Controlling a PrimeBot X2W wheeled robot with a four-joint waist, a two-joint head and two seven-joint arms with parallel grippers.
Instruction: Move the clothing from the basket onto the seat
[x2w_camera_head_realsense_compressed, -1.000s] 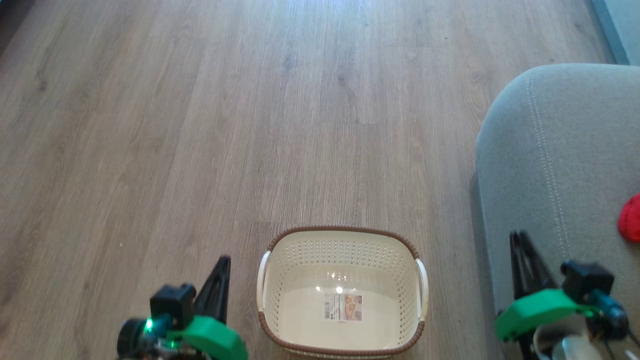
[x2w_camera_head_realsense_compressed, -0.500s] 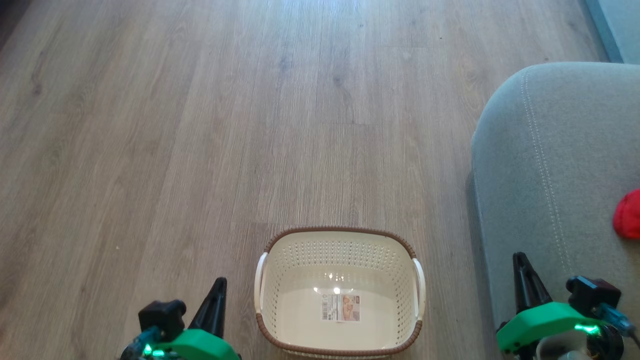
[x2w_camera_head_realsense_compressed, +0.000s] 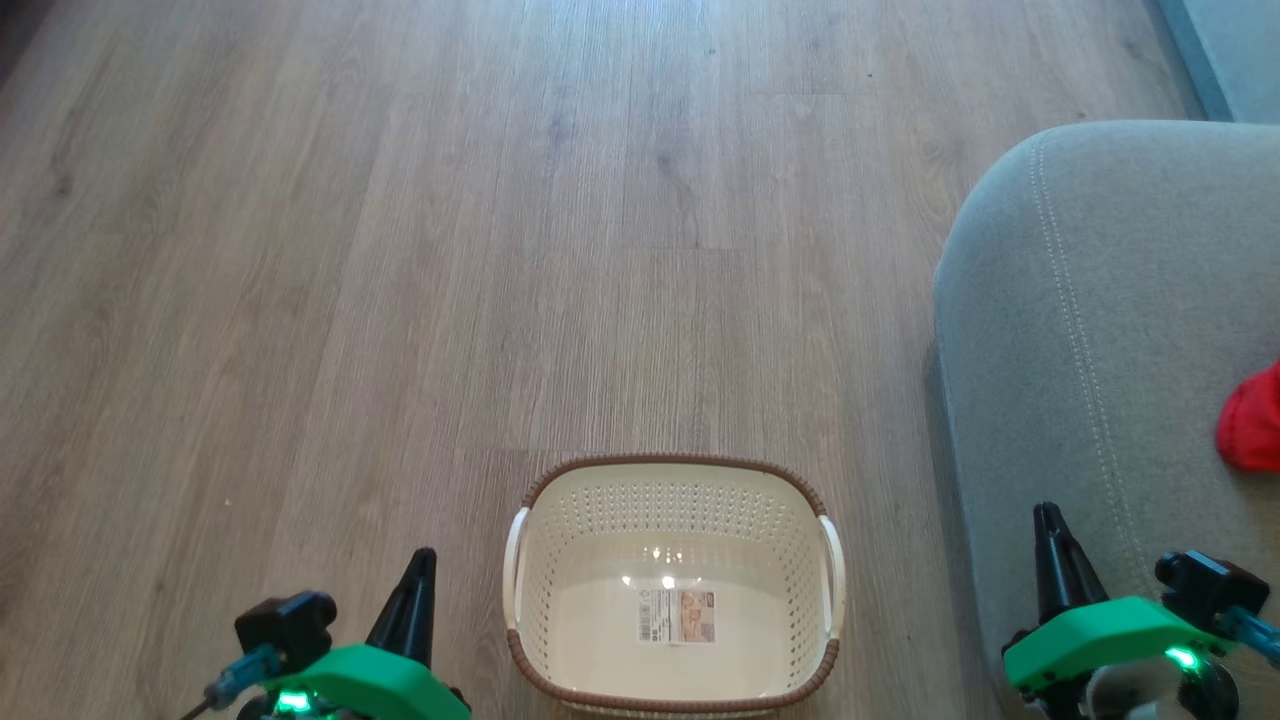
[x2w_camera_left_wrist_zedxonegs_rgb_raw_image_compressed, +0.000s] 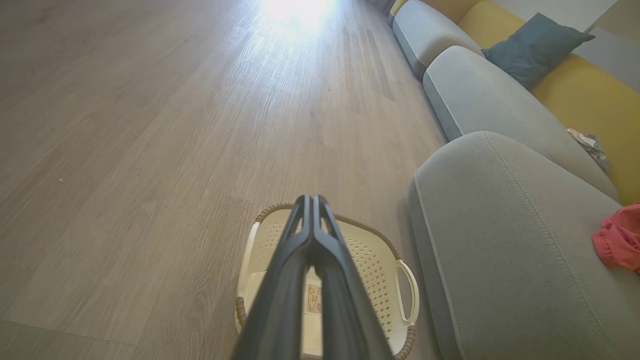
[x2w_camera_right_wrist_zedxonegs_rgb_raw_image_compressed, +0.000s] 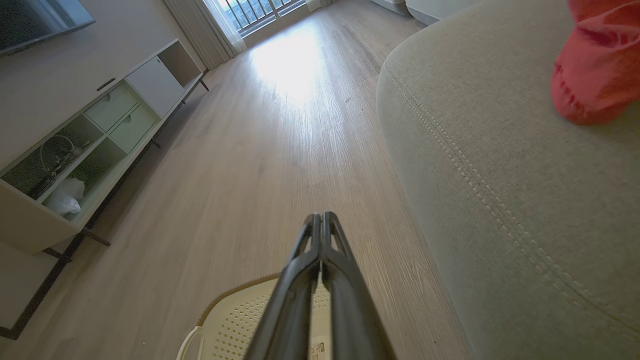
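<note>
The left gripper (x2w_camera_head_realsense_compressed: 419, 562) and right gripper (x2w_camera_head_realsense_compressed: 1046, 516) are both clenched, fingers pressed together, grasping nothing. Between them on the wood-plank floor (x2w_camera_head_realsense_compressed: 400, 250) stands the cream-white perforated plastic basket (x2w_camera_head_realsense_compressed: 560, 482). The bright red fabric clothing (x2w_camera_head_realsense_compressed: 1250, 425) lies on the grey upholstered seat (x2w_camera_head_realsense_compressed: 1080, 330), ahead and right of the right gripper, apart from it.

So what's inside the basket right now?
The basket holds a label sticker on its floor and nothing else visible. Its near rim hides the inside of the near wall.
</note>
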